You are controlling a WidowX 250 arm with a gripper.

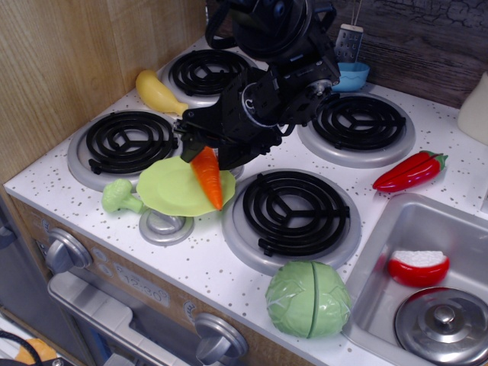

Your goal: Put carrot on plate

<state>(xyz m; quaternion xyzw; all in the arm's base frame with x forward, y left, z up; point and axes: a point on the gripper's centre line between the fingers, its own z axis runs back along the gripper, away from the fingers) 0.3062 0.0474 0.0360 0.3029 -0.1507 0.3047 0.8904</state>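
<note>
The orange carrot (208,178) hangs tip down over the right part of the light lime-green plate (169,187), its tip at or just above the plate's right rim. My black gripper (204,155) is shut on the carrot's top end, so its green stub is hidden. The plate sits tilted on the white stove top, between the front left burner and the front right burner, with its left edge near a small green broccoli toy.
A yellow toy (158,93) lies at the back left by the wooden wall. A green broccoli (120,197) sits left of the plate. A red pepper (409,171), a green cabbage (309,298), a blue bowl (345,75) and the sink (427,282) are to the right.
</note>
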